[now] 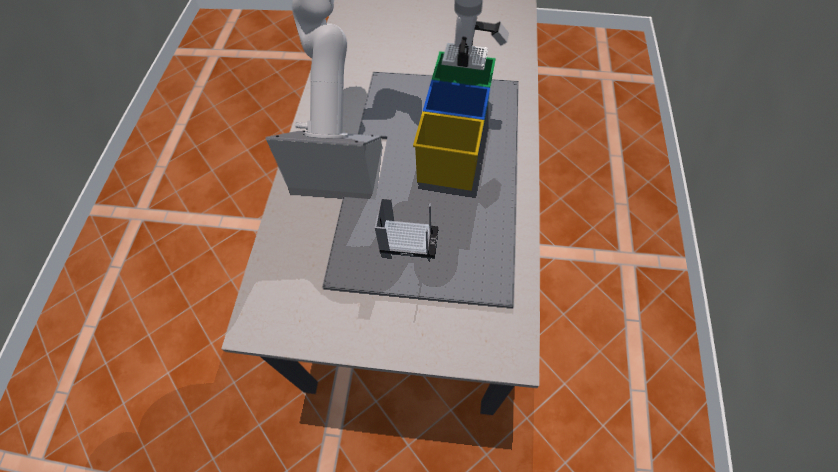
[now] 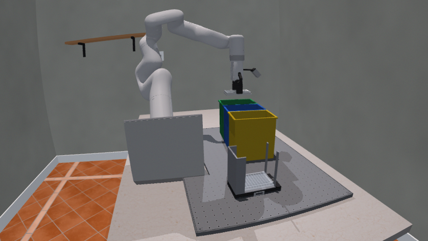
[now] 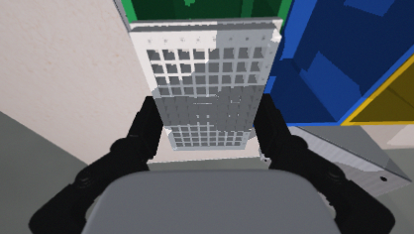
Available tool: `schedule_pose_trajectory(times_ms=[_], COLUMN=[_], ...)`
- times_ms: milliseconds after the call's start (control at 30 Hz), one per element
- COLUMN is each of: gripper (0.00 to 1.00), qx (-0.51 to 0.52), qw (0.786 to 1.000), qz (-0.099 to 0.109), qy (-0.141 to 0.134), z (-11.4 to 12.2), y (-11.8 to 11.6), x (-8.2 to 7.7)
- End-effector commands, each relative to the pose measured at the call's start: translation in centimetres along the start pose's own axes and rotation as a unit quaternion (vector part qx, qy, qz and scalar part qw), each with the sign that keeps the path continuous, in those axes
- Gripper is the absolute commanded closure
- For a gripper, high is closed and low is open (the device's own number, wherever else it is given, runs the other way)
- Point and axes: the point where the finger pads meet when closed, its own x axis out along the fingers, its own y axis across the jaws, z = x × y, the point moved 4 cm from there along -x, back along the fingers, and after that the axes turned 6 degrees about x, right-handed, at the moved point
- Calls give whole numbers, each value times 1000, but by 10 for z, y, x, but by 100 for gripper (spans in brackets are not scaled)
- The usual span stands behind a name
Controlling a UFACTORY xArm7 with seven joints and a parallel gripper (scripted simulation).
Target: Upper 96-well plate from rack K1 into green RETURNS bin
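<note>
My gripper is shut on a white 96-well plate and holds it level by its long sides. In the exterior view the plate hangs a little above the green bin, over its mouth. In the top view the plate lies over the green bin at the far end of the bin row. In the wrist view the green bin shows past the plate's far end. The stack rack K1 stands nearer on the grey plate and holds one well plate at its bottom.
A blue bin and a yellow bin stand in a row touching the green one. A grey upright panel stands by the arm's base. The wrist camera bracket sticks out beside the gripper.
</note>
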Motion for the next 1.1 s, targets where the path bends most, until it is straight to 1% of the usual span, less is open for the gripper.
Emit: schedule_pose_trajectory(times_ms=[0, 300, 433, 500, 733, 1067], gripper=[100, 100, 100, 100, 100, 100], qx=[0, 0, 0, 0, 0, 0], qw=[1000, 1000, 1000, 1000, 1000, 1000], qz=[-1, -1, -1, -1, -1, -1], qy=[2, 2, 2, 2, 2, 2], z=[-1, -1, -1, -1, -1, -1], y=[0, 0, 0, 0, 0, 0], x=[-2, -2, 5, 5, 17, 17])
